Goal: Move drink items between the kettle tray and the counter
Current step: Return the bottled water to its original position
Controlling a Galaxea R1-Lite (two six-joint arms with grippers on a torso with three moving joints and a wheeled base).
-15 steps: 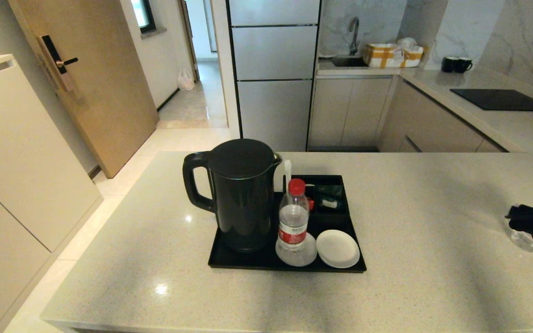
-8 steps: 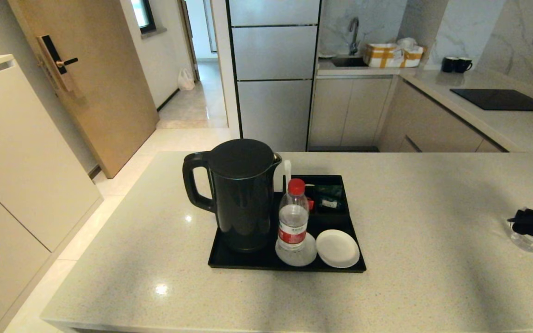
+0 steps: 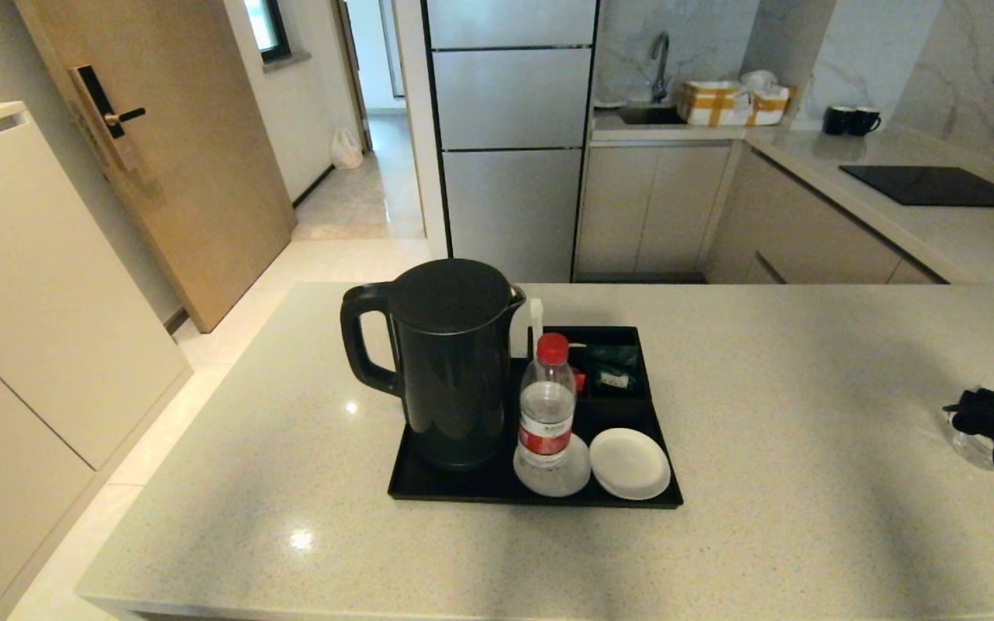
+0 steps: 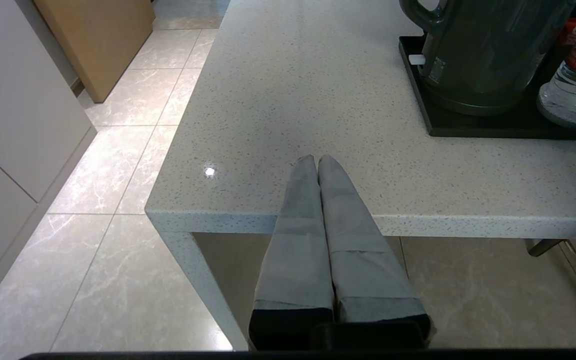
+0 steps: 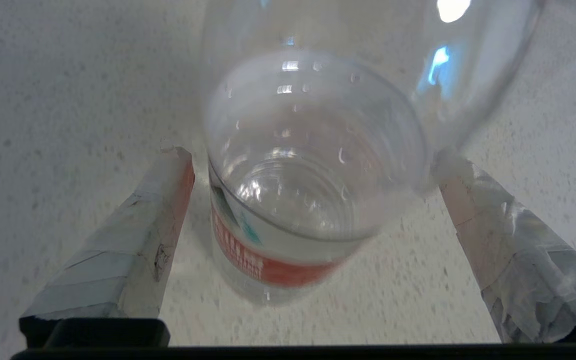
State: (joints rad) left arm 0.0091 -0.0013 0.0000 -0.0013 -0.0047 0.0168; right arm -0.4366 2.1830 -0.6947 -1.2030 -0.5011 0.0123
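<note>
Your right tool (image 5: 313,165) straddles a bottle (image 5: 313,200) standing on the surface (image 3: 808,388) at far right, fingers (image 5: 133,240) spread, not gripping. Likely just set down; back off straight. Left tool (image 4: 317,162) clenched, parked near-left.

Head camera: high, facing forward-down over counter (image 3: 808,388), kettle tray (image 3: 428,492) mid-distance.
Left wrist camera: low, off counter edge, facing across it; shares tray corner (image 4: 420,95), kettle (image 4: 483,45).
Right wrist camera: close above bottle (image 5: 313,200) on counter.
</note>
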